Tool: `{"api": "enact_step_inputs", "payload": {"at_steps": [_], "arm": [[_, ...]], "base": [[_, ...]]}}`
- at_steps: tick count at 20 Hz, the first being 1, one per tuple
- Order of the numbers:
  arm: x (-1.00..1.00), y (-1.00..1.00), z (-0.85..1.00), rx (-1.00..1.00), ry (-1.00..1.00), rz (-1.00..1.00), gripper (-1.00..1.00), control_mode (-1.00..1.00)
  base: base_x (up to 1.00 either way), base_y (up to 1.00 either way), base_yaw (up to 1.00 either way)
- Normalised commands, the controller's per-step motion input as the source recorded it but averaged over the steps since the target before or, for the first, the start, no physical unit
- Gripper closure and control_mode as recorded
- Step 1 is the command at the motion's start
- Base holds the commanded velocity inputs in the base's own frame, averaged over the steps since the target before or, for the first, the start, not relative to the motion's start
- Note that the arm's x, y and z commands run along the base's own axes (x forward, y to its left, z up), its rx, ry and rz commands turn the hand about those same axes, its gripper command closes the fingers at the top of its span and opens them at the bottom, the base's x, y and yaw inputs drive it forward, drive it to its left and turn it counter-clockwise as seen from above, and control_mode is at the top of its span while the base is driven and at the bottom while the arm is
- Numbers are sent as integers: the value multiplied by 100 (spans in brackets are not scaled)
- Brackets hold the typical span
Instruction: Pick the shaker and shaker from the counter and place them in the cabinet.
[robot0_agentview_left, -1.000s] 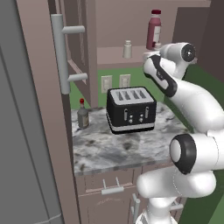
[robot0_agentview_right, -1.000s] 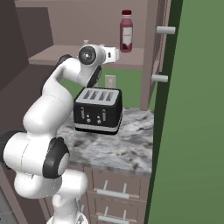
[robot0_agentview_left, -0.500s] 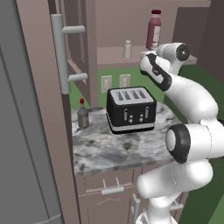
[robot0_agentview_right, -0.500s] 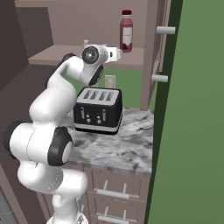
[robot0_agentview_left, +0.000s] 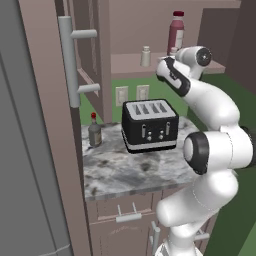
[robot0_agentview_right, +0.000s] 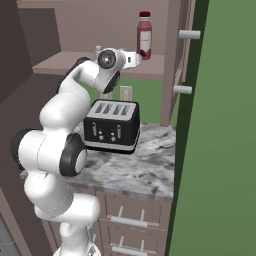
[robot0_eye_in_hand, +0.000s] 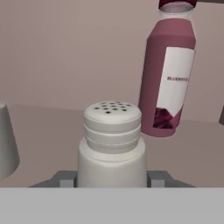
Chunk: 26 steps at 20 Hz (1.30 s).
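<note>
One shaker (robot0_eye_in_hand: 112, 144) stands upright between the tool's (robot0_eye_in_hand: 112, 178) two finger tips, which press in on its sides and grip it. It is over the cabinet (robot0_agentview_left: 135, 64) shelf board, in front of a tall maroon bottle (robot0_eye_in_hand: 167, 74). The other shaker (robot0_agentview_left: 145, 56) stands on the same shelf, off to the left and well apart from the bottle. Below, on the marble worktop (robot0_agentview_left: 130, 170), sits a black toaster (robot0_agentview_left: 149, 125), with a small dark red-capped bottle (robot0_agentview_left: 94, 131) near the open cabinet door (robot0_agentview_left: 60, 125).
</note>
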Motion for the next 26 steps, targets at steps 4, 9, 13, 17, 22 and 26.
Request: {"api": "enact_step_inputs", "payload": {"at_steps": [4, 9, 13, 17, 22, 26], "arm": [[35, -1, -21, 0, 0, 0, 100, -100], [32, -1, -21, 0, 0, 0, -100, -100], [7, -15, -3, 0, -2, 0, -100, -100], [0, -20, 0, 0, -5, 0, -100, -100], [0, -16, 0, 0, -4, 0, -100, -100], [-13, -5, 0, 0, -6, 0, -100, -100]], "base": [[0, 0, 0], [0, 0, 0], [0, 0, 0], [0, 0, 0], [0, 0, 0], [0, 0, 0]]}}
